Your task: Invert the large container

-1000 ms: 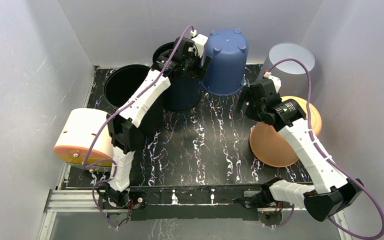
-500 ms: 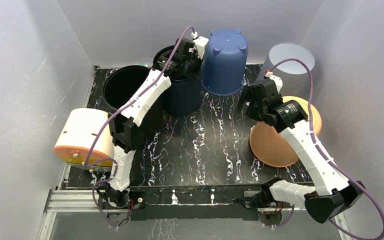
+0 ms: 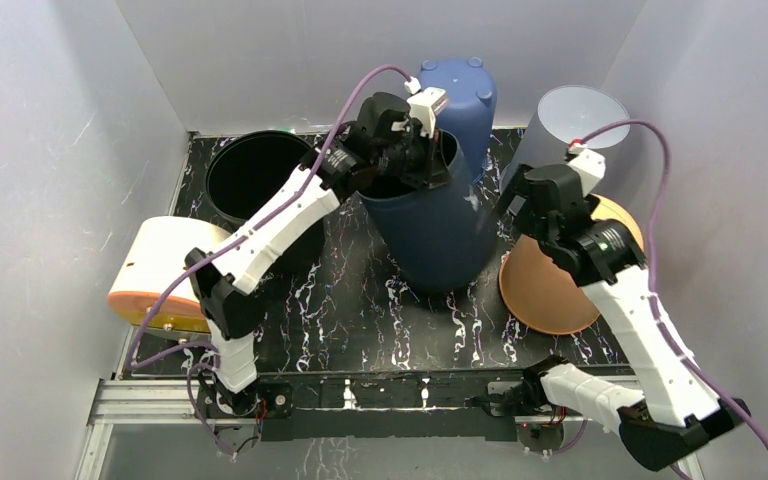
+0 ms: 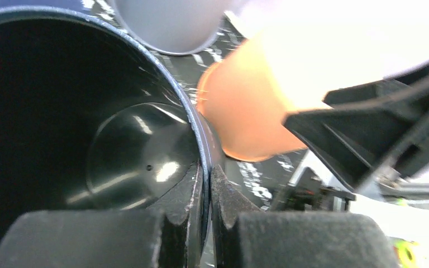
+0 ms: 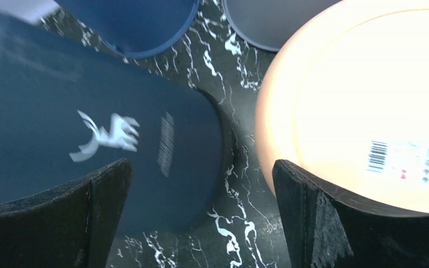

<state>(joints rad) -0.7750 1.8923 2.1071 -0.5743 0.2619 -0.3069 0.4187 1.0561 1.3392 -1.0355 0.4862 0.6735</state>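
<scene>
The large container (image 3: 440, 225) is a dark navy bucket with white print, lifted off its old spot and leaning with its mouth toward the back left. My left gripper (image 3: 422, 150) is shut on its rim, one finger inside and one outside. The left wrist view shows the thin rim (image 4: 198, 134) pinched at the left gripper (image 4: 208, 184), with the dark inside (image 4: 61, 111) to the left. My right gripper (image 3: 513, 200) hangs open just right of the container. In the right wrist view, this gripper (image 5: 201, 212) spans bare table, with the container's side (image 5: 89, 111) to its left.
An upturned lighter blue bucket (image 3: 460, 90) stands behind the container, and a pale grey tub (image 3: 570, 115) at the back right. An upturned orange tub stands on the right. A black bucket (image 3: 250, 170) stands back left, with a white-and-orange tub (image 3: 165, 270) lying on its side.
My left gripper has shut on the container's rim and pulled it forward and rightward, tilting it toward the middle of the table. The right gripper has shifted slightly right, still open.
</scene>
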